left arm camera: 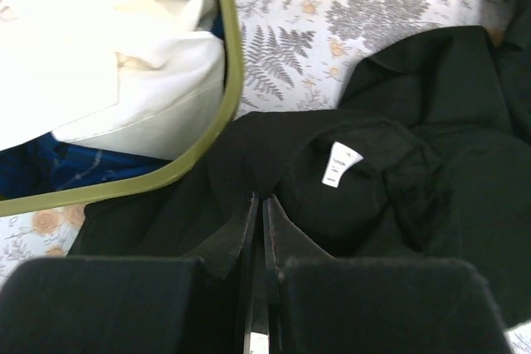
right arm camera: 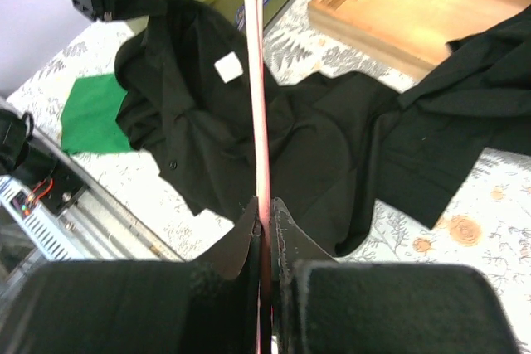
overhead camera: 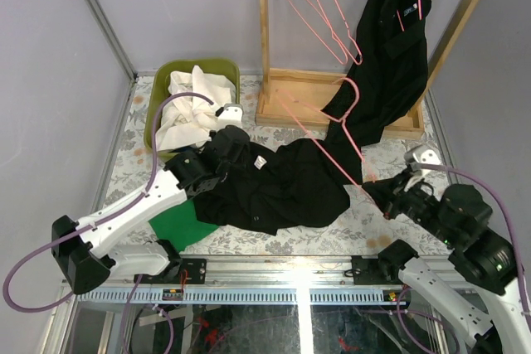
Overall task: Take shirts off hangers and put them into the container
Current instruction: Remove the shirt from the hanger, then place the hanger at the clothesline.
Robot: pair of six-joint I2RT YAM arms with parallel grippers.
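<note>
At the bottom centre of the left wrist view, the left hand (left arm camera: 258, 209) has its fingers together, with the tips on the black shirt (overhead camera: 282, 184) just beside its white neck label (left arm camera: 341, 164). It is black on black, so I cannot tell whether cloth is pinched. In the right wrist view the right hand (right arm camera: 263, 209) is clamped on a pink hanger (right arm camera: 255, 80), whose wire runs straight up the frame across that shirt. How much of the hanger lies inside the shirt is hidden. The shirt sprawls over the desk (overhead camera: 257, 133) at mid-frame in the top view, covering part of a green cloth (overhead camera: 178, 225) at lower left. Further up and left, the container (left arm camera: 234, 64) holds a white shirt (overhead camera: 192, 105). Only a sliver of blue shirt (left arm camera: 50, 167) shows beneath it. At the upper right a second black shirt (overhead camera: 390, 47) hangs on the wooden rack (overhead camera: 264, 31) beside empty hangers (overhead camera: 319, 14), whose hooks are cut off by the top edge.
</note>
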